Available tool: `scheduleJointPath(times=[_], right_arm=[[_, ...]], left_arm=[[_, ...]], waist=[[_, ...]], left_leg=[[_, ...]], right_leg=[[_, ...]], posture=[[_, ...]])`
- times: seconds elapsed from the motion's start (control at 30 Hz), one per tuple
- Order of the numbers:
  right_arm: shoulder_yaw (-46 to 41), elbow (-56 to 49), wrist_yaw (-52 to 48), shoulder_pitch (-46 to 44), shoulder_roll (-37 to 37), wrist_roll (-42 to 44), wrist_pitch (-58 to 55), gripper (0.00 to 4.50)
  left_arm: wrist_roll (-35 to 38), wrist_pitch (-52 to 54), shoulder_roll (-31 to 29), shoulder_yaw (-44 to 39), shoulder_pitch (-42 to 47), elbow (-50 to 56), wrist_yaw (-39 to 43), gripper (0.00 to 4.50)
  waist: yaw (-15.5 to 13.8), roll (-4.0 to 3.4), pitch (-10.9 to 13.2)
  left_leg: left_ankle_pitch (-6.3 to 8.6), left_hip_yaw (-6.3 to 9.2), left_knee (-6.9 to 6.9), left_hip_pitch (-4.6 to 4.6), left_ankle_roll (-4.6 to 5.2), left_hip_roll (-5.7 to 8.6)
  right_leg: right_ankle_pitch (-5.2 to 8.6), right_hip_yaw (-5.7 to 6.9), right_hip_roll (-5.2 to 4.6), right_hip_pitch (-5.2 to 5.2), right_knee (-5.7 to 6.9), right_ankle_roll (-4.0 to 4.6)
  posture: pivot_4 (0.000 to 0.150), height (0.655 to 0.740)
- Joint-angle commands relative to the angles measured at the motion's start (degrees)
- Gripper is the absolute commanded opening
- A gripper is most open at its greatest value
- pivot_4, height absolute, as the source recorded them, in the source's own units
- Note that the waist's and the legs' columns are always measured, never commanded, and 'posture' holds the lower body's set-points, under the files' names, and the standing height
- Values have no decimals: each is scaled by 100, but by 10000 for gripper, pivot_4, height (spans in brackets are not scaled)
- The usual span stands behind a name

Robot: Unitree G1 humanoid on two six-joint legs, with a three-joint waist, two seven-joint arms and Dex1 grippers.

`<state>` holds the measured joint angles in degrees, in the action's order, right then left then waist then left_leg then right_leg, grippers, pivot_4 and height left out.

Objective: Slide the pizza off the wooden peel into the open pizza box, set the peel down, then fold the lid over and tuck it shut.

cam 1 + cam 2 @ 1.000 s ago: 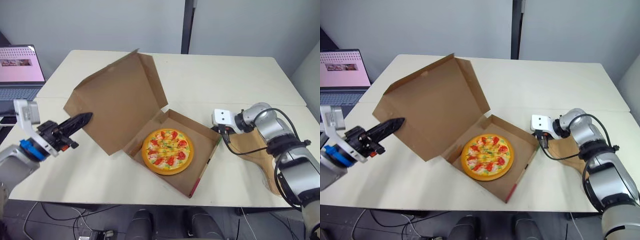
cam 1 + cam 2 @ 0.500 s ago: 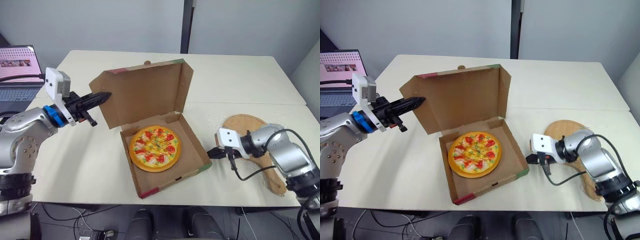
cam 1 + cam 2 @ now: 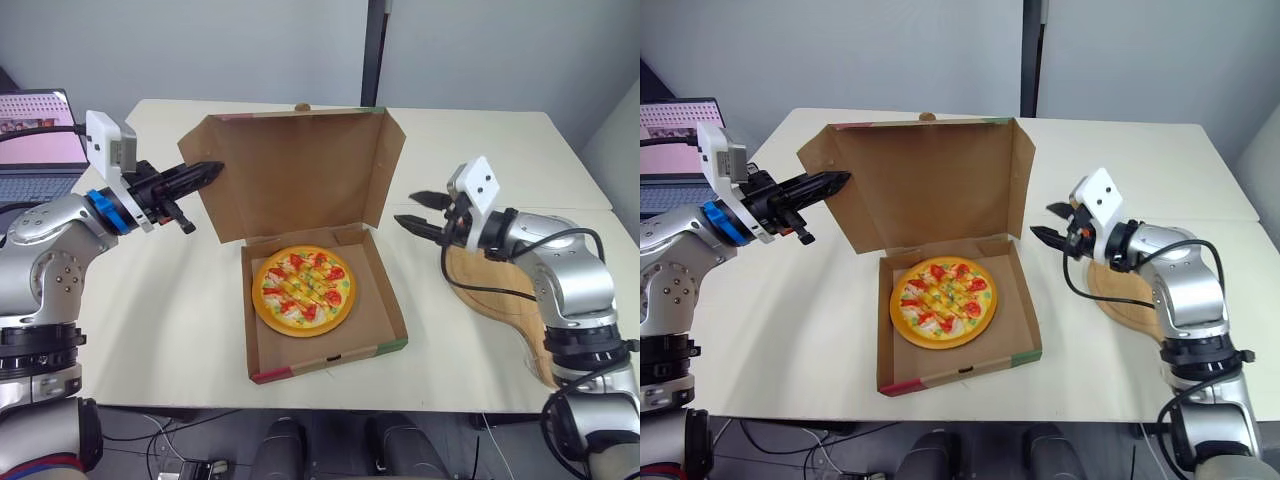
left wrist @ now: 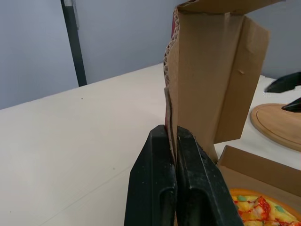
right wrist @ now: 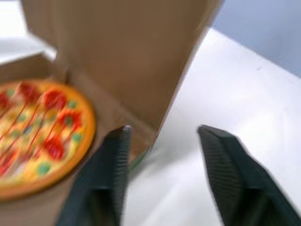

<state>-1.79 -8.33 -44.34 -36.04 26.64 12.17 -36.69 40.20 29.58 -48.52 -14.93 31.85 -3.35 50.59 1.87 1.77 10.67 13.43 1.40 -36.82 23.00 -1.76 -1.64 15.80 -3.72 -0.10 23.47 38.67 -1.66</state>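
On the desk (image 3: 470,150), centre: pizza box (image 3: 322,361) base lies flat, lid (image 3: 300,175) stands near upright on the rear hinge. Peel (image 3: 505,305) lies flat on the desk on the robot's right of the box, bare. Pizza (image 3: 303,290) is inside the base, nearer its left wall. Load and peel steps look done; the lid fold is the step in hand.

Left end effector (image 4: 171,134) is clamped narrow on the edge of the lid's left side flap. Right end effector (image 3: 407,208) is spread wide, in the air just off the lid's right flap, touching nothing.

Risks, my read:
- Lid driven from one corner: it could rack, or drag the base across the desk, since nothing pins the base.
- Thin pinch on a single cardboard edge: could slip or crease the flap under load.
- Side flaps landing outside the base walls or on the pizza: tuck fails, toppings get crushed.
- Right arm hangs over the peel: a low sweep could knock it.

View deltas: left wrist view shows cardboard actually between the fingers, while the head views just put the tip at the flap. Right wrist view shows the wide finger gap with the lid's right flap ahead, blurred. Head views give part of the peel's outline and how the base sits; left wrist view catches a slice of the peel.
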Motion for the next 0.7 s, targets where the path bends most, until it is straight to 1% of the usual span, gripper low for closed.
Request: scheduleJointPath(times=[0.03, 0.13, 0.23, 0.33, 0.37, 0.43, 0.47, 0.53, 0.6, 0.63, 0.7], right_arm=[[-348, -171, 544, -397, -160, 243, -290, 38187], [-356, -341, 727, -602, -331, 521, -668, 38187], [-396, -221, 1143, -909, -663, 652, -885, 38187], [-394, -146, 1279, -991, -751, 719, -1005, 38187], [-385, -143, 1319, -1008, -764, 745, -1024, 36472], [-373, -125, 1399, -1062, -804, 809, -1041, 31873], [-338, -112, 1431, -1083, -796, 794, -1013, 28468], [-301, -91, 1472, -1107, -792, 779, -967, 21557], [-256, -94, 1503, -1113, -765, 738, -905, 13425], [-228, -101, 1513, -1112, -741, 708, -873, 10331], [-251, -172, 1568, -1095, -730, 732, -899, 1957]], left_arm=[[12, -48, -14, -243, 186, 117, 0, 0], [0, -43, 8, -214, 223, 117, 25, 0], [-33, -54, 59, -144, 192, 173, 52, 0], [-71, -58, 105, -140, 238, 139, 65, 0], [-79, -53, 116, -142, 244, 141, 72, 0], [-96, -43, 140, -126, 268, 152, 81, 0], [-114, -48, 158, -112, 301, 144, 72, 0], [-143, -34, 191, -82, 371, 127, 51, 0], [-196, -12, 195, -34, 415, 139, 67, 0], [-227, -5, 189, -6, 426, 153, 83, 0], [-118, 226, 190, 46, 468, 328, 96, 0]], waist=[[0, 0, 0], [1, 0, 0], [14, 0, 0], [12, 0, 0], [9, 0, 0], [1, 0, 0], [0, 0, 0], [0, 0, 0], [4, 0, 0], [5, 0, 0], [8, 0, 0]], left_leg=[[0, -2, 0, 2, 0, 0], [0, -1, 0, 2, 0, 0], [0, -2, 0, 0, 0, 0], [0, 0, -2, 0, 0, 0], [0, -1, -2, 0, 0, 0], [0, -1, -2, 2, 1, 0], [0, -1, -2, 3, 0, 0], [0, 0, -2, 3, 0, 1], [0, -1, -2, 3, 0, 2], [0, -1, -1, 2, 1, 3], [0, -1, 0, 2, 1, 2]], right_leg=[[0, -2, -1, 5, 5, 0], [0, 0, -3, 5, 6, 0], [0, -1, -1, 5, 11, 1], [0, 1, 0, 6, 16, 1], [0, 1, 0, 6, 16, 1], [0, 0, -3, 6, 16, 1], [0, 0, -4, 7, 16, 1], [0, 1, -4, 7, 15, 0], [0, 1, -3, 8, 16, 1], [0, 1, -2, 8, 16, 1], [0, 2, 1, 8, 16, 1]], posture=[[1500, 7306], [1500, 7306], [1500, 7306], [1500, 7306], [1500, 7306], [1500, 7306], [1500, 7306], [1500, 7306], [1500, 7306], [1500, 7306], [1500, 7306]])
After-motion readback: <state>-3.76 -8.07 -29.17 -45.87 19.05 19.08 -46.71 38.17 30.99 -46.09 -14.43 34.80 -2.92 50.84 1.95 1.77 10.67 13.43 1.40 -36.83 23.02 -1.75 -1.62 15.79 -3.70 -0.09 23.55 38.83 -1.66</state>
